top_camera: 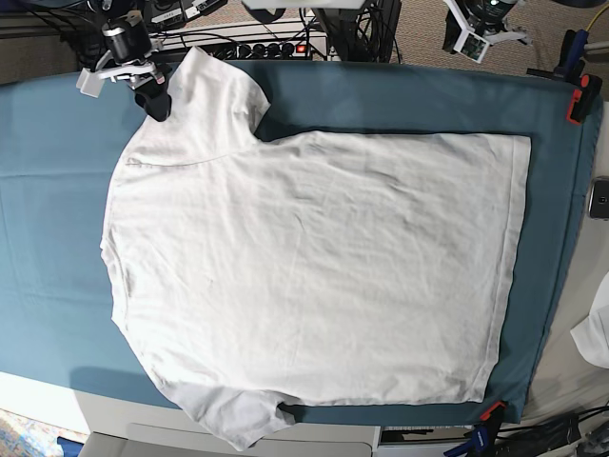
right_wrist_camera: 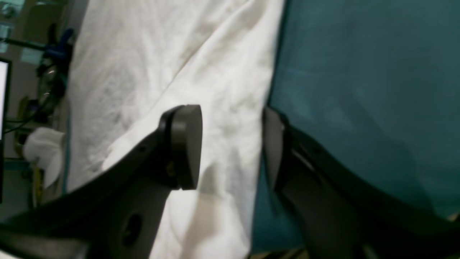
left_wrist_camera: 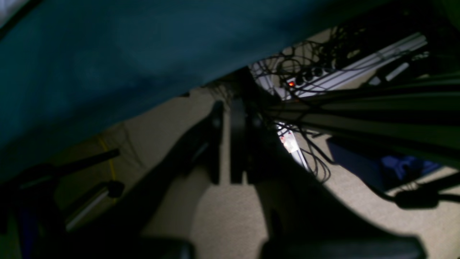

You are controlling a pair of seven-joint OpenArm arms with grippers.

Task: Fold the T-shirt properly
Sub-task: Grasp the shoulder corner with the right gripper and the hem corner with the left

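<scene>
T-shirt (top_camera: 314,276) lies spread flat and face-down or face-up (cannot tell which) on the teal cloth sheet (top_camera: 57,190), collar end toward 9 o'clock in the base view, bottom hem toward 3 o'clock, one sleeve at 11 o'clock, the other at 7 o'clock hanging just past the sheet's near edge. No fold made yet; light wrinkles across the body.

Right gripper (top_camera: 152,95) sits at the 11 o'clock sleeve. In the right wrist view (right_wrist_camera: 230,144) its jaws stand wide apart, straddling the sleeve's hem edge where white cloth meets teal; nothing is pinched between them. Judgement: it is placed there either to take or to have let go of that sleeve edge, the natural starting corner for a first fold.

Left gripper (left_wrist_camera: 226,144) is parked off the table near 1 o'clock, jaws nearly closed on nothing, looking at floor and cables (left_wrist_camera: 309,72).

A small white fabric scrap (top_camera: 598,333) lies at 4 o'clock, off the sheet.
</scene>
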